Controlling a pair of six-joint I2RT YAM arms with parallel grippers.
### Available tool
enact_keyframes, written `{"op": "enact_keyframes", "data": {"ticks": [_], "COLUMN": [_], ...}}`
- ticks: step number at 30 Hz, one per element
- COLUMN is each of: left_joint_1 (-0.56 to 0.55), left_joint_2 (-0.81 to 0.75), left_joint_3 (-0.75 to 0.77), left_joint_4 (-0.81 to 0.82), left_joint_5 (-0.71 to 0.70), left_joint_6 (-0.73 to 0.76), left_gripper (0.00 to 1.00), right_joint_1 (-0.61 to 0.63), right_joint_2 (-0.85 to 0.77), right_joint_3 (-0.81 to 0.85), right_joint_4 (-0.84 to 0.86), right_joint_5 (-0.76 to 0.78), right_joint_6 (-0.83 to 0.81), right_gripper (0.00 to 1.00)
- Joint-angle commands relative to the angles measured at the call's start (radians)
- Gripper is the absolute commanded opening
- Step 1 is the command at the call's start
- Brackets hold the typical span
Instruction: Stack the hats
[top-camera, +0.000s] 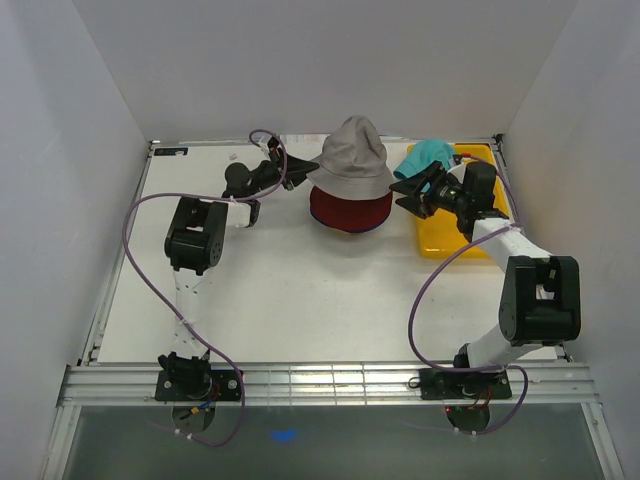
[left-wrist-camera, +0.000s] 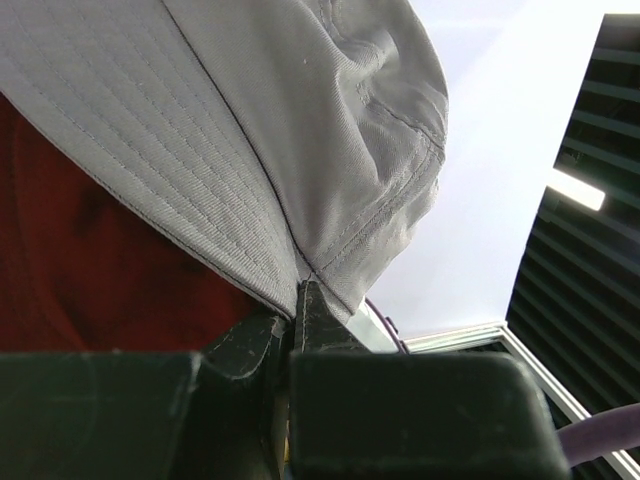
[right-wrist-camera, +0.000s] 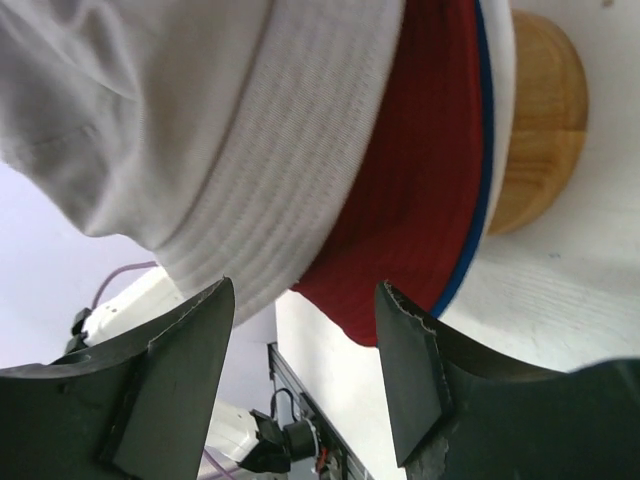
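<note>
top external view: grey hat (top-camera: 350, 155) sits highest on the pile at the back middle of the table (top-camera: 250, 300), over the red hat (top-camera: 348, 208), whose brim shows below it. blue hat (right-wrist-camera: 487, 150) barely seen, only a thin blue edge under the red brim in the right wrist view. pile rests on the wooden stand (right-wrist-camera: 545, 120). teal hat (top-camera: 430, 153) lies apart at the far end of the yellow tray (top-camera: 445, 235), right of the pile and behind the right gripper (top-camera: 403, 190).

left gripper (top-camera: 298, 170): jaws together, clamped on the edge of the grey brim at the pile's left side. left wrist view shows the fabric caught at a seam. judged reason: to tug the brim down and seat the grey hat square over the red.

right gripper: jaws apart, nothing held, level with the brims on the pile's right side. contact with the cloth cannot be told. likely poised to pinch that edge, or to turn to the teal hat.

progress, judged: three stacked, teal left. risk: a one-sided pull could drag the grey hat crooked.
</note>
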Motion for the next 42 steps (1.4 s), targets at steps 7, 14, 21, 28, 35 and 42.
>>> {"op": "enact_keyframes", "data": {"ticks": [7, 14, 21, 28, 35, 42], "left_joint_1": [0.004, 0.004, 0.005, 0.004, 0.005, 0.007], "left_joint_2": [-0.103, -0.101, -0.104, -0.104, -0.101, -0.093], "left_joint_3": [-0.048, -0.058, -0.083, -0.103, -0.103, -0.109], "left_joint_4": [0.377, 0.377, 0.377, 0.377, 0.376, 0.374], "left_joint_5": [0.071, 0.083, 0.092, 0.097, 0.103, 0.105], "left_joint_6": [0.030, 0.031, 0.039, 0.043, 0.043, 0.045], "left_gripper": [0.00, 0.00, 0.00, 0.00, 0.00, 0.00], "right_joint_1": [-0.006, -0.006, -0.006, -0.006, -0.006, -0.005], "right_joint_2": [0.025, 0.076, 0.130, 0.160, 0.168, 0.189], "right_joint_3": [-0.058, -0.040, -0.012, -0.003, 0.000, 0.023], "right_joint_4": [0.335, 0.383, 0.426, 0.458, 0.515, 0.523], "right_joint_5": [0.005, 0.011, 0.008, 0.010, 0.011, 0.002], "right_joint_6": [0.211, 0.234, 0.252, 0.260, 0.297, 0.307], "right_gripper": [0.64, 0.64, 0.64, 0.64, 0.61, 0.52]}}
